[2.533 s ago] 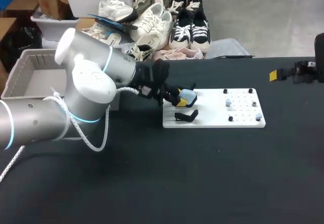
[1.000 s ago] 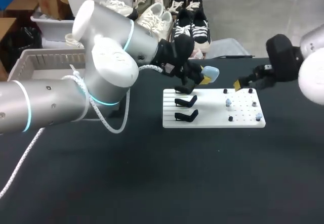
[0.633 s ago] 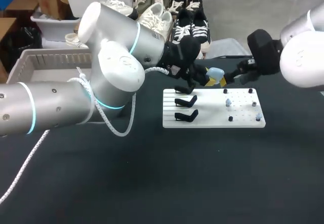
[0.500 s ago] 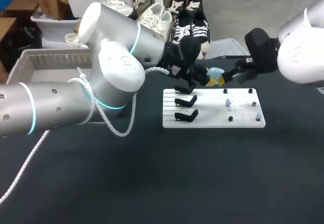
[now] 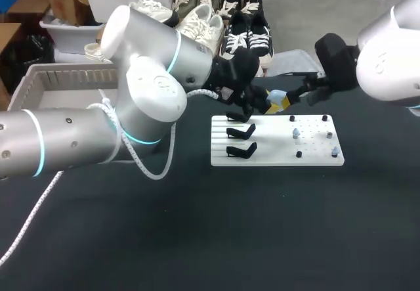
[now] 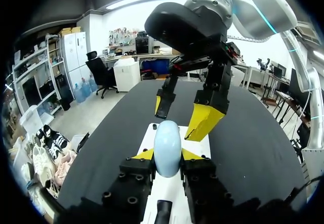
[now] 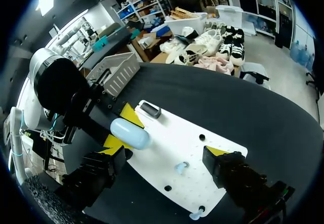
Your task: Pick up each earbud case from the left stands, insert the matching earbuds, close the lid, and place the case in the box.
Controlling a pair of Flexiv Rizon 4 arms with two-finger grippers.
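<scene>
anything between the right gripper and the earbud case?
Nothing. Left wrist view shows a bare gap between right gripper and earbud case, held by left gripper.

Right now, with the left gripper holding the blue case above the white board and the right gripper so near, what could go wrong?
1. The right gripper, open, is very close to the left gripper; their yellow tips may collide.
2. The earbud case is gripped only near one end, so a push could twist it loose.
3. A dropped case might hit the earbuds on the white board.
</scene>
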